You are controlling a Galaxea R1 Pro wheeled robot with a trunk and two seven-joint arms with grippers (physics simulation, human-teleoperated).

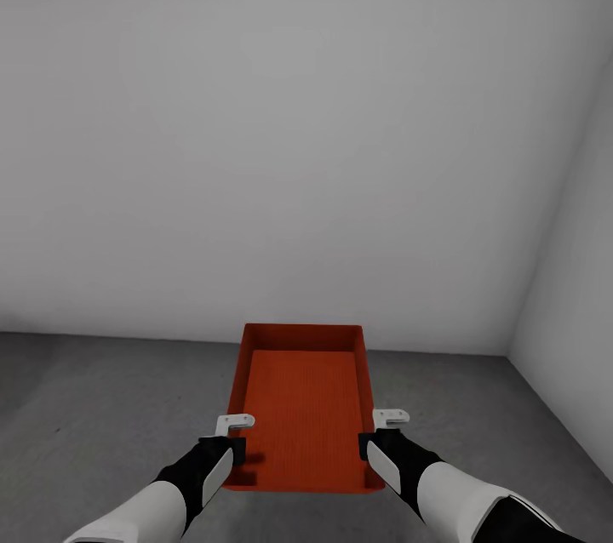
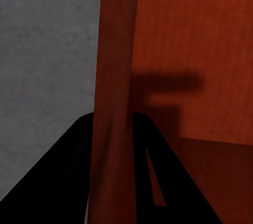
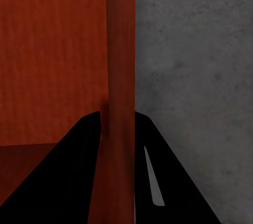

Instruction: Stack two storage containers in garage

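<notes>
One orange-red storage container (image 1: 302,407) hangs between my two arms above the garage's dark grey floor (image 1: 94,407), its open top facing up and its inside bare. My left gripper (image 1: 235,451) is shut on the container's left wall (image 2: 113,103), one black finger (image 2: 58,176) on each side of it. On the opposite side my right gripper (image 1: 371,446) is shut on the right wall (image 3: 121,76), which runs between its two fingers (image 3: 163,176).
A pale grey wall (image 1: 281,117) rises straight ahead, a short way beyond the container. A second pale wall (image 1: 575,322) closes the right side, forming a corner at the far right. Rough grey concrete (image 3: 195,50) stretches to the left and under the bin.
</notes>
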